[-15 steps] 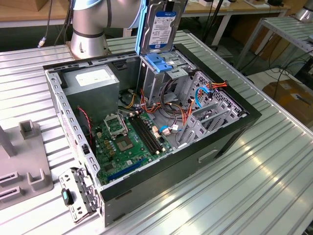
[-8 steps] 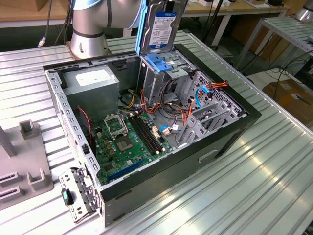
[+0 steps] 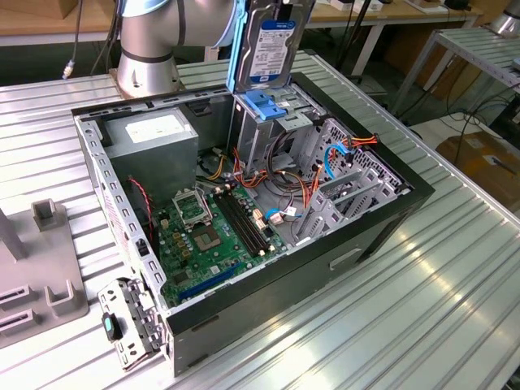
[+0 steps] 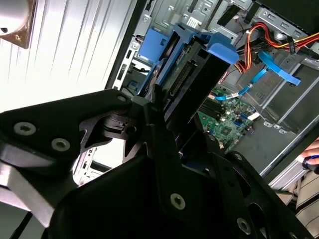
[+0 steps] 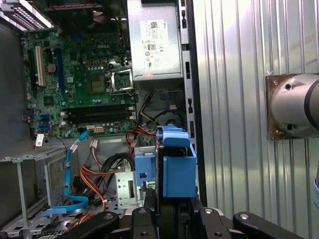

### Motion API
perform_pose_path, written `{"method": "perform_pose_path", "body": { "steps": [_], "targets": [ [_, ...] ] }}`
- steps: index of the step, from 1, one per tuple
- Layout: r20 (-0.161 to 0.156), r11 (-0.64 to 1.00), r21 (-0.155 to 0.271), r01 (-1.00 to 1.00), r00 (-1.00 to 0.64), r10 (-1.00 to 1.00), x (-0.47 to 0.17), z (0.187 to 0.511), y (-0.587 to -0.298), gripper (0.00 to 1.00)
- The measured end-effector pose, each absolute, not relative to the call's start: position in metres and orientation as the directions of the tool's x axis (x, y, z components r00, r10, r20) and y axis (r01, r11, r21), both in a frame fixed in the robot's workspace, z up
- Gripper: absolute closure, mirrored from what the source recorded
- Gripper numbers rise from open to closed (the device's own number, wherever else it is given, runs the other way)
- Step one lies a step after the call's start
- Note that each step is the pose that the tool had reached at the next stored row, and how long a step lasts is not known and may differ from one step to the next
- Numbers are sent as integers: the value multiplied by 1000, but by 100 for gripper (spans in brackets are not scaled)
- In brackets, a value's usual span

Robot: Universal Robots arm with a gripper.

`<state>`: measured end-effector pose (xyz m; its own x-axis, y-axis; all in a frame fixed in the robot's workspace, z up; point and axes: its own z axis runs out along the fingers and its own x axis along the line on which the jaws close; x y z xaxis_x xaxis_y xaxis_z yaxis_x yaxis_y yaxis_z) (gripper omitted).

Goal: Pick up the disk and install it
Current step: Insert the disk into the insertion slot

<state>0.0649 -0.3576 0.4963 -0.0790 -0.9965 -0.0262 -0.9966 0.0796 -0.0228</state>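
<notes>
The disk (image 3: 268, 41) hangs upright over the back of the open computer case (image 3: 382, 219), with its label facing the camera and a blue rail along its side. Its lower edge is just above the blue latch piece (image 3: 268, 104) on the metal drive cage (image 3: 260, 138). In the second wrist view my gripper (image 4: 179, 132) is shut on the disk (image 4: 192, 82), which shows edge-on with its connector row visible. In the first wrist view the disk's blue rail (image 5: 177, 164) sticks out from my gripper (image 5: 169, 219) above the cage.
Inside the case lie the green motherboard (image 3: 211, 236), the grey power-supply box (image 3: 154, 138) and loose orange and blue cables (image 3: 337, 154). My arm's base (image 3: 146, 49) stands behind the case on the ribbed metal table (image 3: 390, 325). A grey fixture (image 3: 41, 268) sits at the exterior view's left.
</notes>
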Motion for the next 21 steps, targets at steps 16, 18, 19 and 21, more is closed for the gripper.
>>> {"method": "perform_pose_path", "body": {
  "steps": [16, 18, 19, 21],
  "targets": [
    [-23, 80, -22, -997, -79, -997, 87, 496, -371, 65],
    [-21, 79, -22, -997, -79, -997, 91, 496, -375, 65],
    [-19, 79, -22, -997, -79, -997, 94, 496, -377, 65],
    [-15, 80, -23, -997, -80, -997, 100, 496, -384, 65]
  ]
}}
